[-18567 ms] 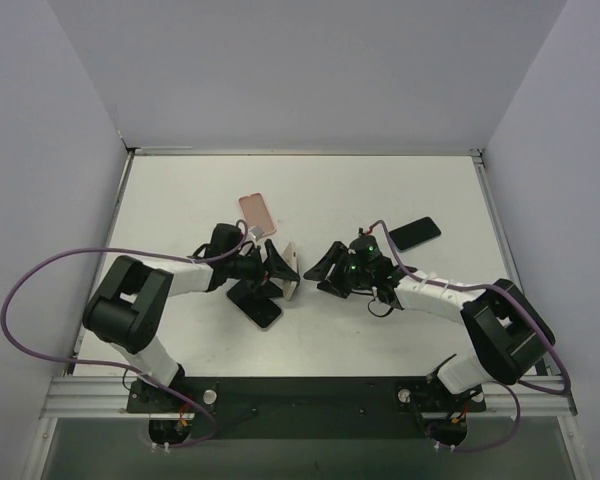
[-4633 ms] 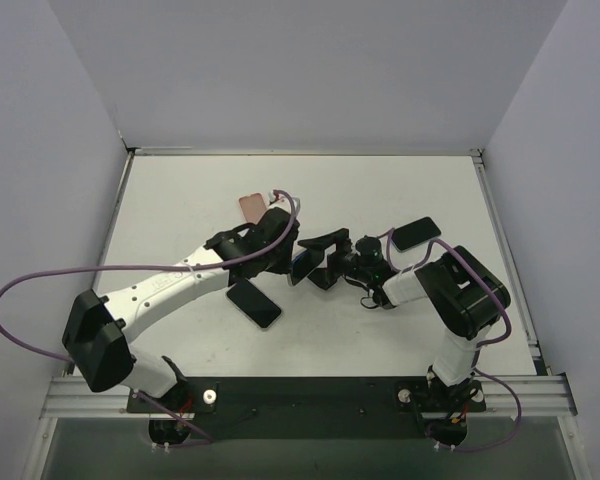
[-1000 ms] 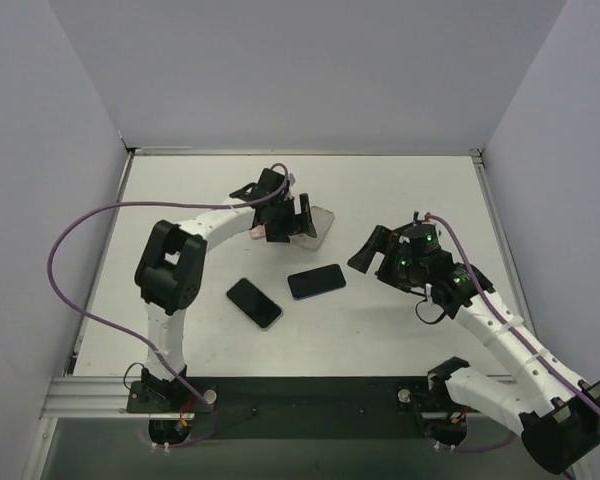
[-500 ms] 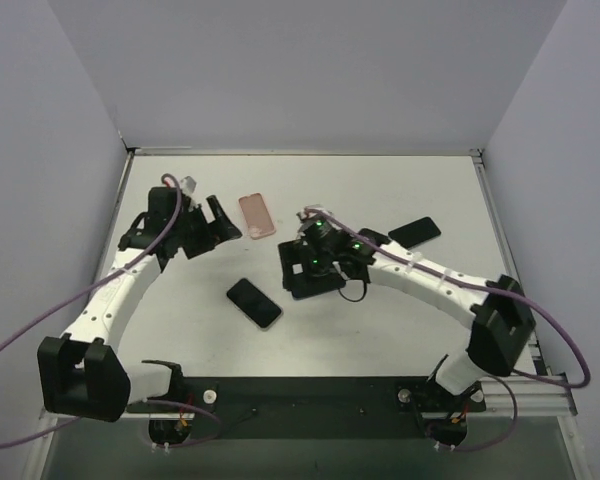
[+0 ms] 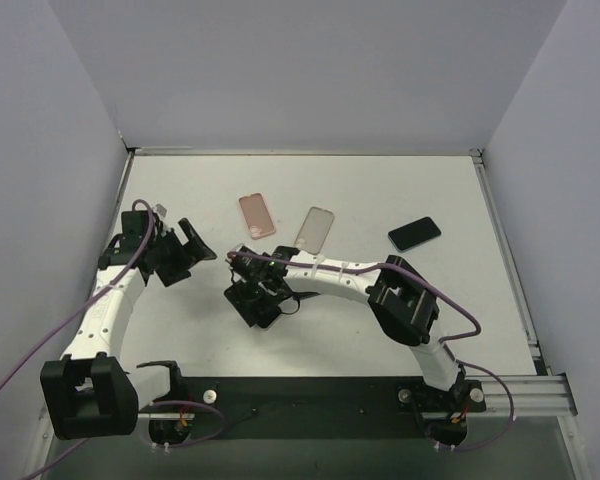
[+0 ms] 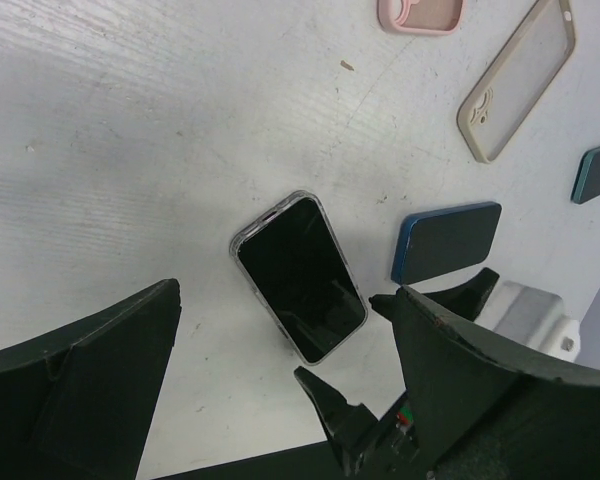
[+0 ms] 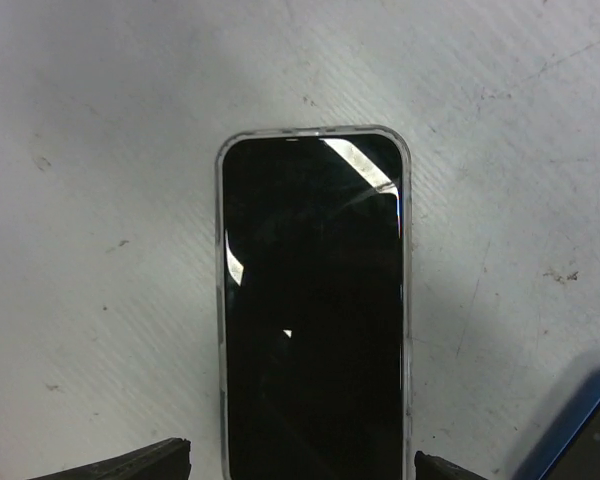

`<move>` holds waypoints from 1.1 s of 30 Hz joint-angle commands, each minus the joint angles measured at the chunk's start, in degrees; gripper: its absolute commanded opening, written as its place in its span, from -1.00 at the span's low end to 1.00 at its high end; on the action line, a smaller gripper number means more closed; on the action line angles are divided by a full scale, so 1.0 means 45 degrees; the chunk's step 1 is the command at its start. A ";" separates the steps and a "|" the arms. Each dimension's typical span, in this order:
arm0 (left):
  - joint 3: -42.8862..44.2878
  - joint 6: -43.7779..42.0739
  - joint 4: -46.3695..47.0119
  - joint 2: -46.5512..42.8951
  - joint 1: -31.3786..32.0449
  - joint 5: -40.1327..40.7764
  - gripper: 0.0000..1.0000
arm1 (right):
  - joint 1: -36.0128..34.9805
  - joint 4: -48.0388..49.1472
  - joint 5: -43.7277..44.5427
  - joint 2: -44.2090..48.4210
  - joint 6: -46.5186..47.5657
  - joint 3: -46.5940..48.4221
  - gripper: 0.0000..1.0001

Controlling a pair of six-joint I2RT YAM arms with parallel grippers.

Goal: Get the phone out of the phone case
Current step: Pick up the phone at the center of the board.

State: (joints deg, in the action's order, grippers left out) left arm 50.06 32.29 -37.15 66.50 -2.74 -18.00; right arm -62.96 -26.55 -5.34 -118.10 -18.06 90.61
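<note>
A black phone in a clear case lies flat, screen up, on the white table; it also shows in the left wrist view. My right gripper is open, with one finger on each side of the phone's near end, just above it. In the top view the right gripper covers most of that phone. My left gripper is open and empty, well to the left of the phone; its fingers frame the phone from a distance.
A bare blue phone lies close to the right of the cased phone. A pink case, an empty beige case and a dark phone lie farther back. The right arm stretches across the table's middle.
My right gripper has moved left from the blue phone to over the cased phone. The left gripper has moved left and up. The beige case is now uncovered.
</note>
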 commanded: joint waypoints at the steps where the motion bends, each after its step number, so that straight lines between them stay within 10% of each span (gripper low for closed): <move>1: -0.0187 -0.0164 -0.0028 -0.0481 -0.0347 -0.0686 0.93 | 0.0065 -0.0957 0.0133 -0.0510 0.0362 0.0490 0.84; 13: -0.0890 0.0110 0.0793 -0.0364 -0.0387 -0.1701 0.93 | -0.0326 -0.0917 0.0736 -0.1782 -0.0007 0.0646 0.69; 19: -0.1630 0.0673 0.0774 -0.0247 -0.0425 -0.1936 0.93 | -0.0092 -0.0821 0.1012 -0.0595 -0.1199 0.0199 -0.95; 33: -0.4816 0.4483 0.5852 -0.1243 0.0178 -0.5336 0.87 | 0.2291 0.7009 -0.3967 0.2906 -0.7254 -0.4412 -1.00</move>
State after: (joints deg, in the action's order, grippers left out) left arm 28.71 46.81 -18.35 61.80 -3.75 -38.13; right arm -52.95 -7.35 -17.04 -108.57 -41.95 71.11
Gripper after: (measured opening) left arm 0.939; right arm 0.716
